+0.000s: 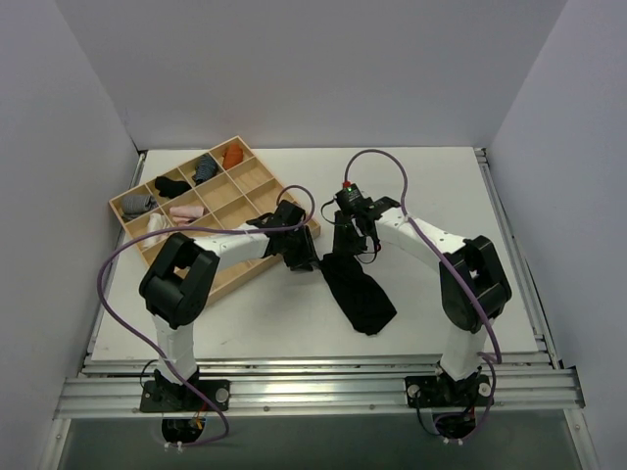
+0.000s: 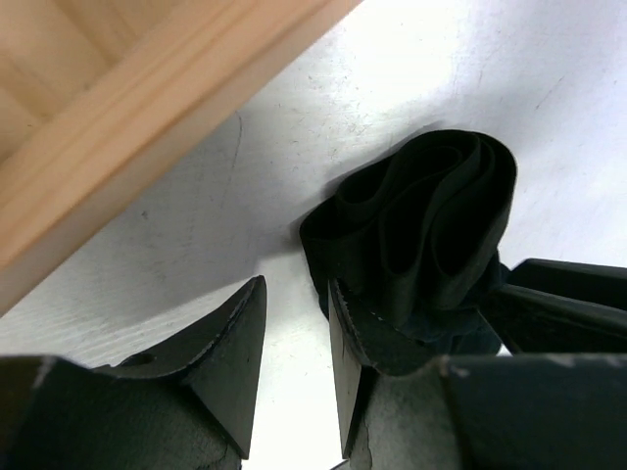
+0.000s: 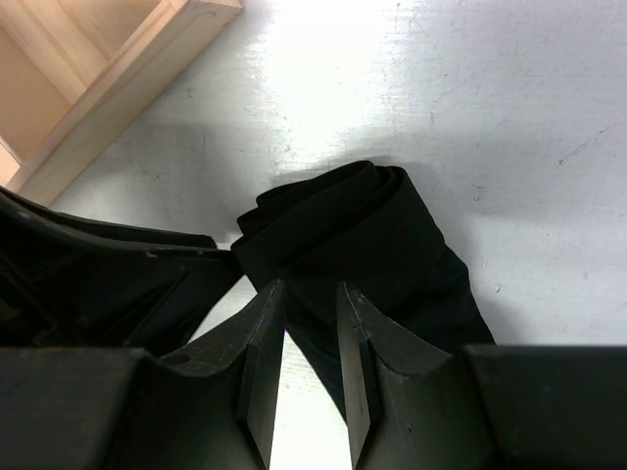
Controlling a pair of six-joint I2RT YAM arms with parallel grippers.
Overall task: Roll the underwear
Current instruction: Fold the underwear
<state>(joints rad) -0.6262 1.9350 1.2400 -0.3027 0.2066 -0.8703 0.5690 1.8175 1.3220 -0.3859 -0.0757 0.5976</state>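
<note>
The black underwear (image 1: 361, 294) lies in a long strip on the white table, and its far end is rolled into a loose coil (image 2: 421, 220) (image 3: 333, 220). My right gripper (image 1: 345, 245) (image 3: 311, 286) stands at that rolled end with black fabric filling the gap between its fingertips. Just left of the roll, my left gripper (image 1: 302, 257) (image 2: 296, 284) is open, with only bare table between its fingers. Its right finger (image 2: 345, 362) touches the coil's side.
A wooden compartment tray (image 1: 257, 176) sits at the back left, its near corner close to the left gripper (image 2: 118, 108) (image 3: 108, 88). Small rolled bundles in grey, black, pink and orange fill several of its cells. White walls enclose the table.
</note>
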